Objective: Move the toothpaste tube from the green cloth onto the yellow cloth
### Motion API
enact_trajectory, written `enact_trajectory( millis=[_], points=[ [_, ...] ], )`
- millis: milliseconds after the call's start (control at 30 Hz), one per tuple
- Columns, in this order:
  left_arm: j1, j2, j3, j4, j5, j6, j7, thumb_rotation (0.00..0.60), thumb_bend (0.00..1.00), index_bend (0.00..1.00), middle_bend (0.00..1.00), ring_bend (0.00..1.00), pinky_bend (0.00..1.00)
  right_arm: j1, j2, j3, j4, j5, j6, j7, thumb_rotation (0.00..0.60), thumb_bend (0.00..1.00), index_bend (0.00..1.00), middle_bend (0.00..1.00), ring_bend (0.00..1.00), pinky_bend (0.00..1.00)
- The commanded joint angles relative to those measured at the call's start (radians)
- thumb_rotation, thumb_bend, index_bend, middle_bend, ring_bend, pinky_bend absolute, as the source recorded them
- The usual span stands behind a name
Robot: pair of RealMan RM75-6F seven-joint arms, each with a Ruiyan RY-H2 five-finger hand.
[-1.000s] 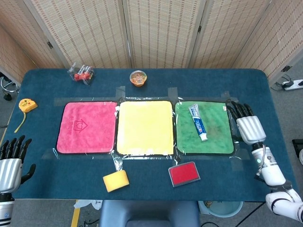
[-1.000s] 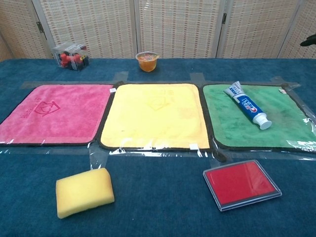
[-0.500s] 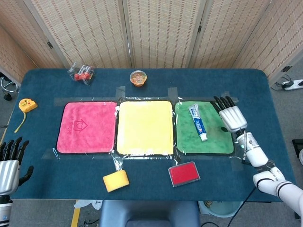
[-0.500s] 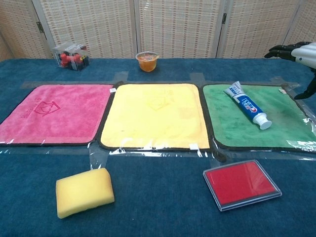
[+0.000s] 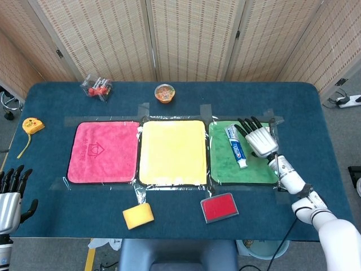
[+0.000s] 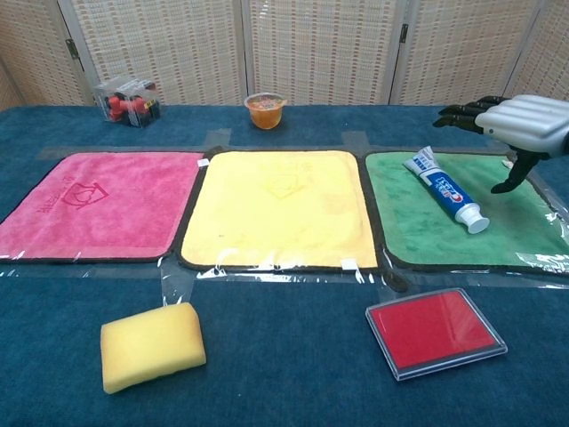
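the right hand [image 5: 258, 139] has swung in over the green cloth [image 5: 256, 166], fingers [image 6: 462, 115] spread (nothing held), nearing the toothpaste tube [image 5: 236, 146].

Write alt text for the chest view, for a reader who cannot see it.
A robot's right hand hovers open above the green cloth, just right of the toothpaste tube lying on it. The yellow cloth sits empty at centre, beside a pink cloth; a yellow sponge and red case lie nearer the camera.
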Motion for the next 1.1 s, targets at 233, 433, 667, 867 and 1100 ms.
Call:
enact_trajectory(
  millis=[233, 433, 667, 867, 1100],
  points=[
    [0.0, 0.0, 0.0, 0.0, -0.002, -0.005, -0.002, 0.6, 0.38, 0.14, 0.08, 0.07, 0.0, 0.023, -0.081, -0.034, 0.127, -0.011, -0.022, 0.05, 0.6, 0.05, 0.0, 0.0, 0.0, 0.0],
    [0.001, 0.0, -0.001, 0.002, -0.006, -0.006, -0.005, 0.6, 0.38, 0.14, 0.08, 0.07, 0.0, 0.039, -0.121, -0.05, 0.194, -0.017, -0.032, 0.078, 0.6, 0.05, 0.0, 0.0, 0.0, 0.0],
    [0.005, -0.001, 0.001, 0.007, -0.009, -0.008, -0.008, 0.6, 0.38, 0.14, 0.08, 0.07, 0.0, 0.056, -0.163, -0.065, 0.25, -0.023, -0.034, 0.091, 0.6, 0.05, 0.0, 0.0, 0.0, 0.0],
    [0.007, 0.0, 0.002, 0.01, -0.012, -0.009, -0.011, 0.6, 0.38, 0.15, 0.08, 0.07, 0.0, 0.074, -0.188, -0.065, 0.256, -0.022, -0.005, 0.101, 0.6, 0.05, 0.0, 0.0, 0.0, 0.0],
    [0.008, 0.001, 0.001, 0.013, -0.01, -0.009, -0.017, 0.6, 0.38, 0.15, 0.08, 0.07, 0.0, 0.125, -0.223, -0.059, 0.229, -0.026, 0.031, 0.072, 0.6, 0.05, 0.0, 0.0, 0.0, 0.0]
  ],
)
